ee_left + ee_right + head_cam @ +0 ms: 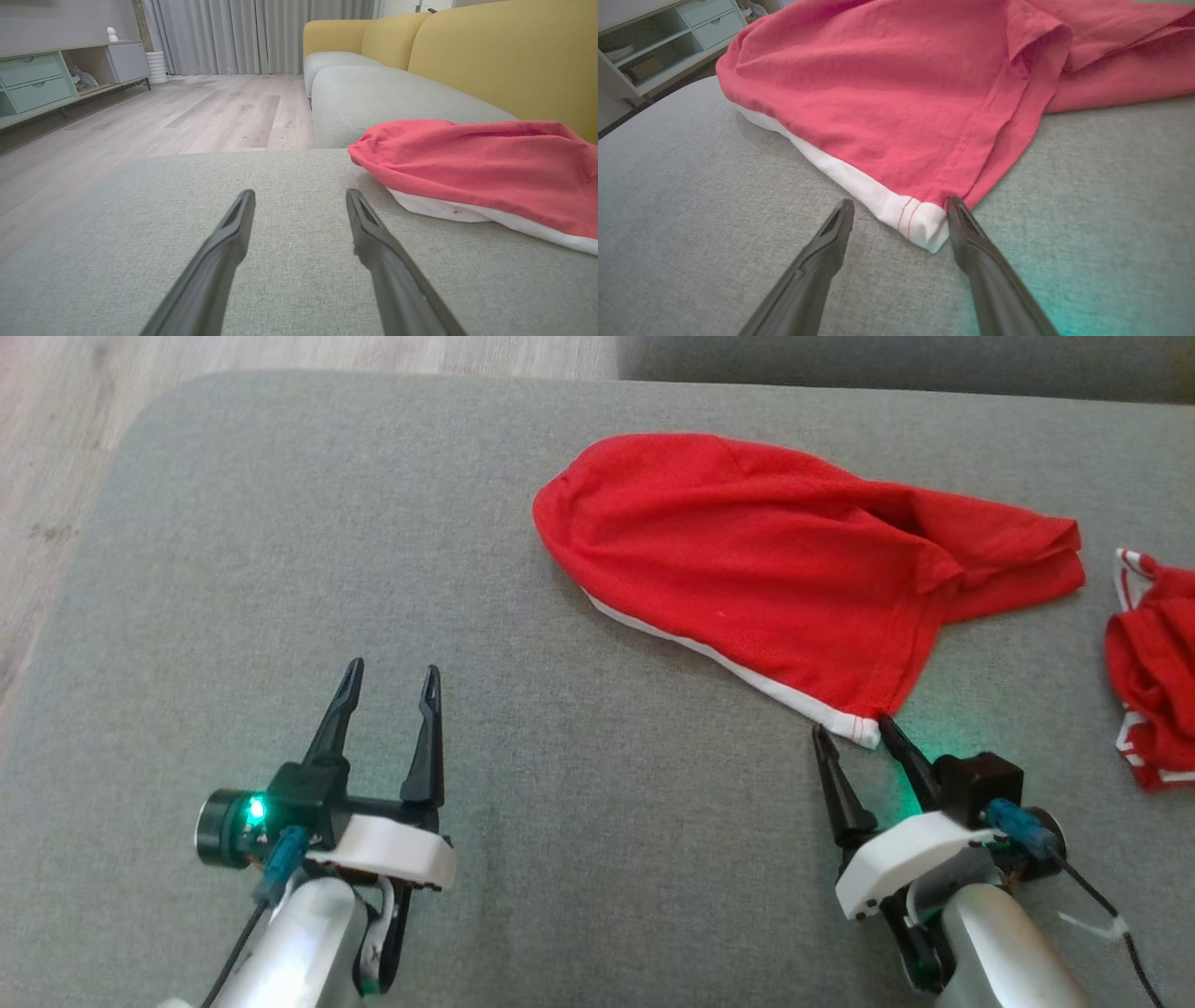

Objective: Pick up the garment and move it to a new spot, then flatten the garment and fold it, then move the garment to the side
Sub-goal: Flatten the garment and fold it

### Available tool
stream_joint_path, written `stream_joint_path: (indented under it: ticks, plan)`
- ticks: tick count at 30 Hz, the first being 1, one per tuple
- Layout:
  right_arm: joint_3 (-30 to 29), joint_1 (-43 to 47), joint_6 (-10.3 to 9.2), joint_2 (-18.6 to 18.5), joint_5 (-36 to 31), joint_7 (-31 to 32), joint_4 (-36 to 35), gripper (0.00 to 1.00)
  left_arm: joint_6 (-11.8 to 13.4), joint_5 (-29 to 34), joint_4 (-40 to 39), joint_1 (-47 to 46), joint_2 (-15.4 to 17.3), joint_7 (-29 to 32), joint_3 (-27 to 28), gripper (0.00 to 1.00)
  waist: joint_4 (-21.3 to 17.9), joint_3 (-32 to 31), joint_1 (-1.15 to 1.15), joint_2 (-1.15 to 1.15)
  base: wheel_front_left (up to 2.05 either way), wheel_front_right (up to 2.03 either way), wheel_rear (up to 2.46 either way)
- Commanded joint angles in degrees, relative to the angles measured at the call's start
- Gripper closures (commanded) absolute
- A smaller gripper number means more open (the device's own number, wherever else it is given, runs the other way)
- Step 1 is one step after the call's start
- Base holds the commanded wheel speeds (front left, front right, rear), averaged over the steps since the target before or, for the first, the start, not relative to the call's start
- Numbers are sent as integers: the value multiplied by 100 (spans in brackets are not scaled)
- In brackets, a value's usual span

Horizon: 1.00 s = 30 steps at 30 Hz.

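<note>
A red garment (766, 569) with a white hem lies loosely bunched on the grey cushion (467, 616), right of centre. My right gripper (851, 728) is open, its fingers straddling the garment's near white-hemmed corner (920, 221); the jaws have not closed on the cloth. The right wrist view has the red garment (901, 88) spreading away above the fingertips. My left gripper (392, 679) stands open over bare cushion at the lower left, well apart from the cloth. In the left wrist view the garment (490, 168) lies to the right of my open left gripper (299, 196).
Another red and white cloth (1153, 681) lies at the cushion's right edge. Wooden floor (56, 457) runs along the left and far sides. A yellow sofa back (490, 56) and a low cabinet (42, 79) stand beyond.
</note>
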Motion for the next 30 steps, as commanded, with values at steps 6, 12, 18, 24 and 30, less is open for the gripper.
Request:
stream_joint_path:
  ticks: [6,12,18,24,30]
  plan:
    - [219,-265,-4,-15,-1,37,151,0,-88,133,-73,-222,0,-54,297,0,26,56,0,0,0,0,0]
    - [43,-320,-4,-15,-149,-72,303,100,-138,196,5,-207,-3,-54,410,0,-135,19,0,0,0,0,0]
    - [-888,-124,-4,-15,-487,-148,145,100,-194,251,91,-171,-19,-54,467,0,-441,-100,0,0,0,0,0]
    - [-1666,257,-4,-15,-895,58,-113,100,-266,304,186,-120,-114,-54,445,0,-647,-263,0,0,0,0,0]
    - [-1355,331,-4,-15,-872,-222,-674,0,-334,348,271,-123,-175,-54,436,0,-642,-332,0,0,0,0,0]
